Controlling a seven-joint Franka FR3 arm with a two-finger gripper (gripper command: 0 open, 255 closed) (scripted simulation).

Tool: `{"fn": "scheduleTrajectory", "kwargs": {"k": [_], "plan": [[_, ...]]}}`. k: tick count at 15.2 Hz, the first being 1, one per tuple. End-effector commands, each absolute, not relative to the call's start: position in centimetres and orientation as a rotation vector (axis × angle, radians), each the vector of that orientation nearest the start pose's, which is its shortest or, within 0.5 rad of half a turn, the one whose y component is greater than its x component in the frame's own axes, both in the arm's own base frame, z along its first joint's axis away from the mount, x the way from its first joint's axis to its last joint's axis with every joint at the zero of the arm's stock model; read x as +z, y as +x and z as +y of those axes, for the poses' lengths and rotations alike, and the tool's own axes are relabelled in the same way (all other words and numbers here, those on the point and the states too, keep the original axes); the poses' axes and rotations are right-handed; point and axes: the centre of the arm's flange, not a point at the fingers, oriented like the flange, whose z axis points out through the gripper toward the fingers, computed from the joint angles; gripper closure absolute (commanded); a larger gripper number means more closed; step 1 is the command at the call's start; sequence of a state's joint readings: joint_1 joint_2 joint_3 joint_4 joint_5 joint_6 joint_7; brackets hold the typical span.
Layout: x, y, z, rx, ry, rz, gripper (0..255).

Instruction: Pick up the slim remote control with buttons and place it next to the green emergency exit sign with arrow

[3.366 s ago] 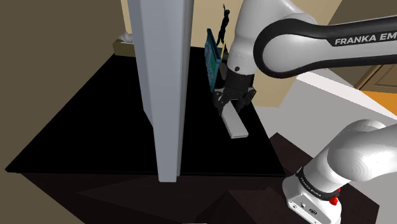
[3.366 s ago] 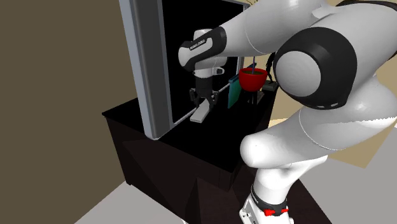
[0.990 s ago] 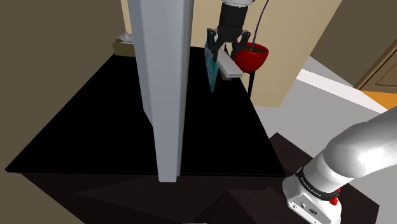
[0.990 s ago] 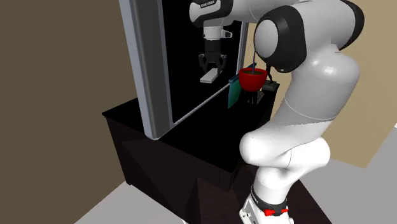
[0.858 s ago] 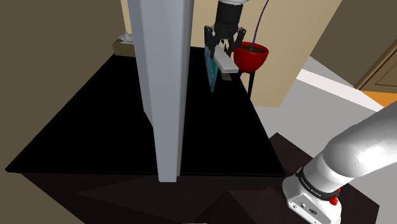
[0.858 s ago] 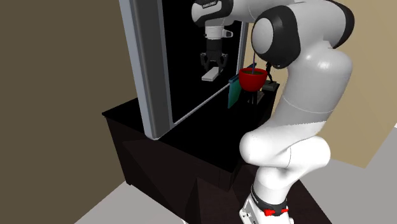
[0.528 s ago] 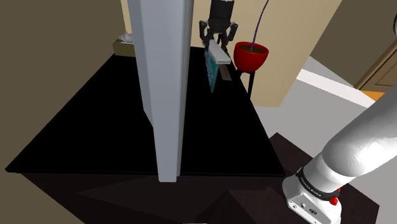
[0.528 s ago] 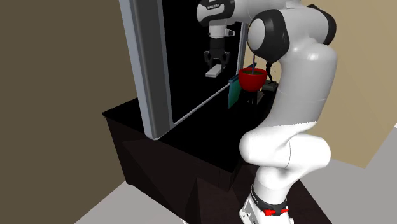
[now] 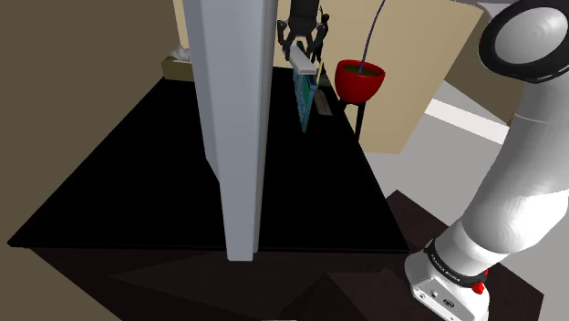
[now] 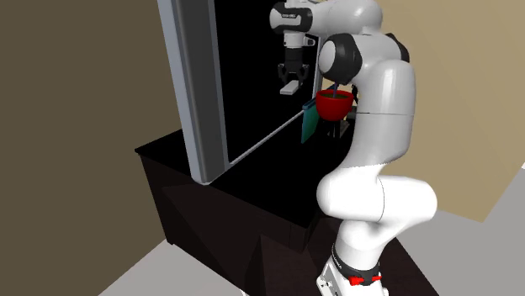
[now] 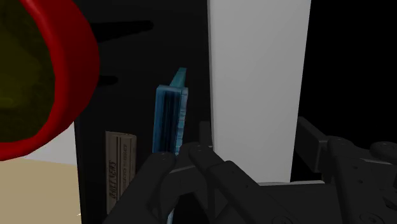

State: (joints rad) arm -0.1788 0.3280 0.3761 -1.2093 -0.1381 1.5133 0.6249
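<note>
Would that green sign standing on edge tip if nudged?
Probably: the green sign is a thin panel upright on its narrow edge, so a nudge from the held remote likely topples it. It looks rigid, unlikely to bend.

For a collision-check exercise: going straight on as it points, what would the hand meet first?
Likely the top edge of the green sign, touched by the remote the hand holds; depth is unclear, so it might reach the table instead.
</note>
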Motion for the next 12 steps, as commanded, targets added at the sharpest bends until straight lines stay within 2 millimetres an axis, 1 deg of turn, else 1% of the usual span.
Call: {"fn": "scheduleTrajectory", "kwargs": {"k": [1,2,12], "plan": [[60.3,66.3,5.7,-0.007,-3.08,0.714,255],[60.3,67.2,5.3,-0.007,-3.08,0.714,255],[55.0,67.2,5.3,-0.007,-3.08,0.714,255]]}}
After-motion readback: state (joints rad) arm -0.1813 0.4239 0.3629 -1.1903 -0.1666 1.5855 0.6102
